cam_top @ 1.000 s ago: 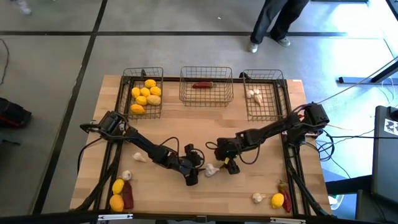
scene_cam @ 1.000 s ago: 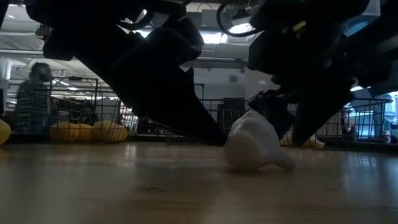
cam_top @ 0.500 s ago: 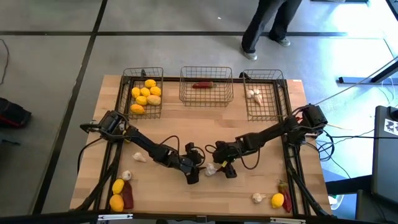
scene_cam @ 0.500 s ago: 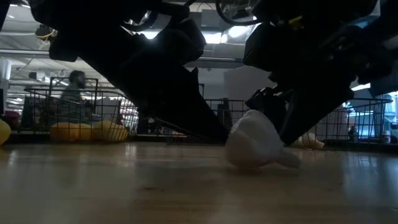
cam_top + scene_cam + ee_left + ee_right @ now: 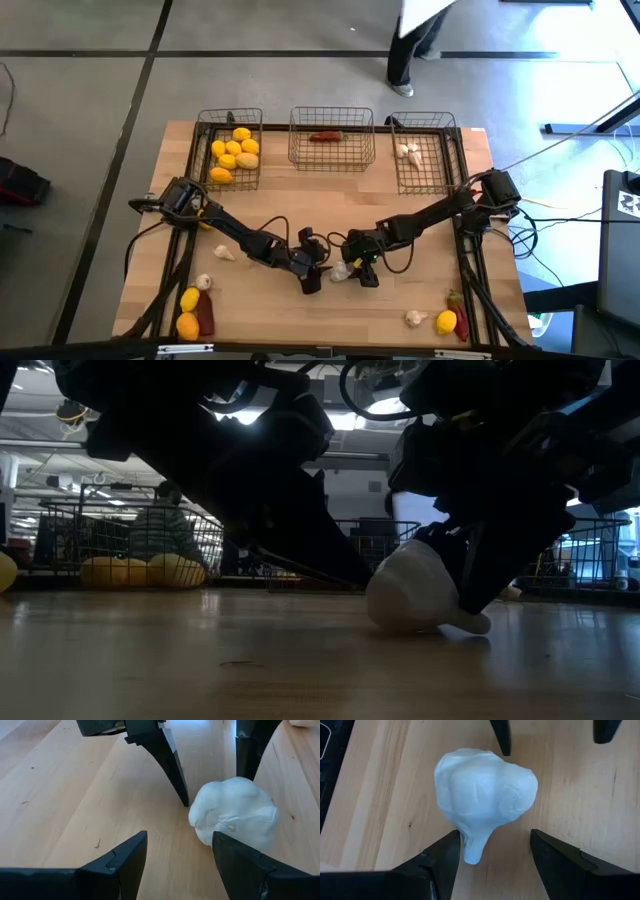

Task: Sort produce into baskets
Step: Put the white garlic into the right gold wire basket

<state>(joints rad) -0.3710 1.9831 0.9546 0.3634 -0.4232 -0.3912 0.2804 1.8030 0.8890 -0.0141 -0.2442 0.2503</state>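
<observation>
A: Right gripper (image 5: 352, 272) is down at mid-counter, fingers spread wide on either side of a garlic bulb (image 5: 341, 272), not clamped on it. Right wrist view has the bulb (image 5: 482, 799) lying on the wood just ahead of its two fingers (image 5: 436, 863), stem pointing back toward them.

B: Left gripper (image 5: 318, 272)?

A: Facing it from the other side, jaws also wide, holding nothing. Left wrist view shows the bulb (image 5: 234, 812) just past its fingers (image 5: 122, 856), with the right gripper's two fingertips planted on the counter (image 5: 75, 795) beyond, one tip close beside the bulb. Low view: bulb (image 5: 415, 590) rests on the counter, dark fingers close on both sides.

B: Baskets?

A: Three in a row along the far edge. Left basket (image 5: 205, 150) holds a pile of lemons (image 5: 236, 153). Middle basket (image 5: 300, 150) has one red chili (image 5: 325, 137). Right basket (image 5: 440, 165) has garlic (image 5: 409, 152).

B: Loose produce?

A: Near left corner: two lemons (image 5: 188, 312), a chili (image 5: 205, 317), a garlic bulb (image 5: 203, 283); another garlic (image 5: 225, 252) beside the left arm. Near right corner: a lemon (image 5: 446, 321), a garlic bulb (image 5: 414, 317), a chili (image 5: 458, 303).

B: Anything else?

A: A person (image 5: 405, 50) stands on the floor beyond the counter, only partly in frame.
</observation>
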